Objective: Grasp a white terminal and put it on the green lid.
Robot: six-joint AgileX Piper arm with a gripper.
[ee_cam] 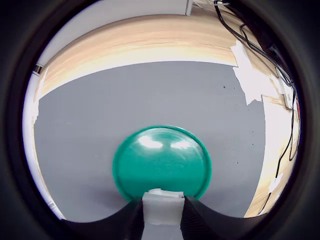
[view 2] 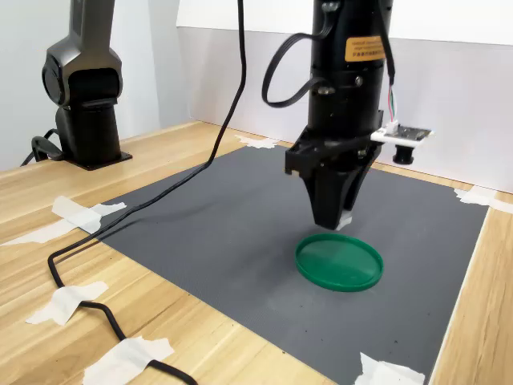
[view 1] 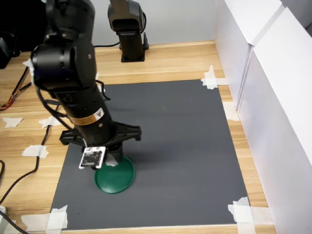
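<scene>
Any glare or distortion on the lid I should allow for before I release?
Wrist view: fisheye with a dark round vignette, two bright glare patches on the green lid, the white terminal sharp in the end effector. Second exterior view: even light, lid undistorted. First exterior view: the arm hides part of the lid.

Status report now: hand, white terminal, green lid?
Hand shut on white terminal, raised over edge of green lid. Terminal not yet on lid. Nothing in the way.
</scene>
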